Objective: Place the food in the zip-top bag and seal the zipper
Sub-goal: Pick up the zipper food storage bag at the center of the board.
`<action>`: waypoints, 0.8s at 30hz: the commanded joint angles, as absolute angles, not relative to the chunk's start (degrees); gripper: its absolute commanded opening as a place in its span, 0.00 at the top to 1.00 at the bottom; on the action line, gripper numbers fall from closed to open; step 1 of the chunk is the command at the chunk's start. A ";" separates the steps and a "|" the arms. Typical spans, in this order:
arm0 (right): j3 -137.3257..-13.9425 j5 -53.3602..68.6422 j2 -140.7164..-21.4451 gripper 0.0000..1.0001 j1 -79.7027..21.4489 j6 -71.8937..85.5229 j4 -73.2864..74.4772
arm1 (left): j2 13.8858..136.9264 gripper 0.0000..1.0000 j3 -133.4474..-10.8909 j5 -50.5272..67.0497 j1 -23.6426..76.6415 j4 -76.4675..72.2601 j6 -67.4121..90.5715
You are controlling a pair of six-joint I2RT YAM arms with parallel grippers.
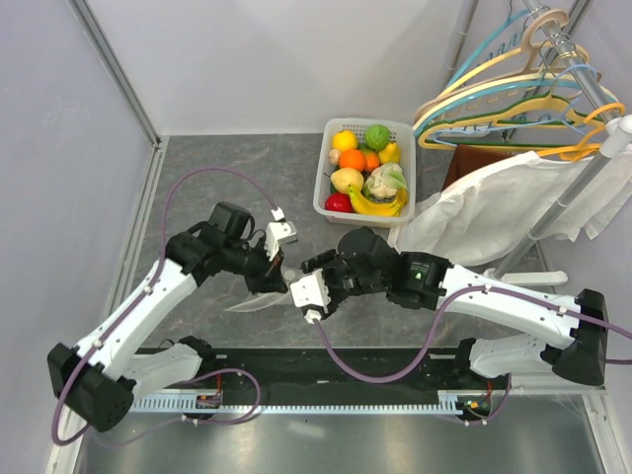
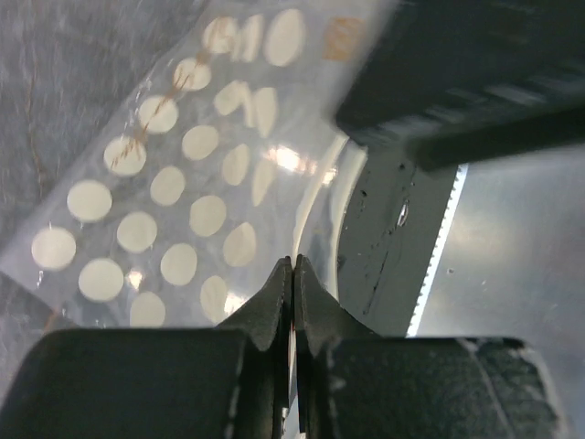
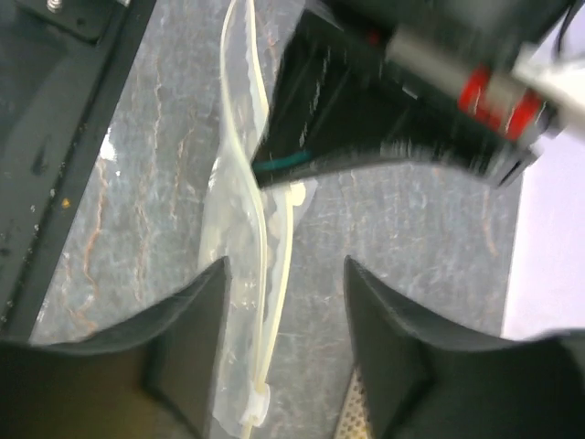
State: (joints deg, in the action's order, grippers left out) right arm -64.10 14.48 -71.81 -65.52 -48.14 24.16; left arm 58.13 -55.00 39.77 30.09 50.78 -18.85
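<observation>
Where my two arms meet over the middle of the table (image 1: 257,158), close to its near edge, the zip-top bag (image 1: 249,303) hangs between them. The table is the largest thing in view, a dark grey marbled top with pale walls along its left and far edges. Past its right edge a white cloth garment (image 1: 513,197) droops from a rail, with pastel hangers (image 1: 513,94) above it.

My left arm (image 1: 148,299) reaches in from the near left corner and my right arm (image 1: 494,291) from the near right corner. Both are white with black wrists.

A white slotted basket (image 1: 323,183) sits by the far right corner, well apart from the bag. The food (image 1: 367,170) lies heaped inside it: yellow, orange, green and red pieces, a banana (image 1: 375,205) against the near wall, and a pale cauliflower-like piece (image 1: 385,181) just behind the banana.

The bag is clear plastic printed with rows of pale round dots. My left jaws are clenched on its edge, tips pressed together with the plastic running in between them. My right jaws are released and spread wide, one finger on either side of the zipper (image 3: 260,229); I cannot tell whether either finger touches it. The zipper is a narrow whitish strip that curves along the bag's edge. I cannot make out its slider tab for certain.
</observation>
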 commanded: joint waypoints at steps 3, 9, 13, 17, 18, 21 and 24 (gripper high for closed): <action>-62.67 13.89 -66.71 0.07 -65.92 -49.04 19.25 | 64.07 0.98 -61.43 28.93 28.83 50.19 -1.95; -64.86 13.10 -67.06 0.07 -65.92 -49.57 19.95 | 57.51 0.98 -65.30 7.93 22.86 48.07 7.72; -65.57 13.53 -67.94 0.08 -66.00 -49.92 19.77 | 51.87 0.98 -69.51 -4.81 21.18 47.72 8.01; -64.60 13.45 -68.12 0.11 -66.09 -50.88 17.77 | 56.49 0.98 -71.54 -3.17 21.36 51.31 3.62; -63.73 13.36 -68.20 0.12 -65.92 -51.15 17.14 | 58.69 0.98 -71.37 -2.21 21.27 52.72 2.12; -62.50 13.54 -68.91 0.18 -66.09 -52.64 14.51 | 67.22 0.98 -68.74 4.28 21.36 55.28 -1.48; -60.83 13.80 -69.70 0.25 -66.01 -54.83 11.52 | 72.50 0.98 -65.83 15.70 21.36 54.49 -2.02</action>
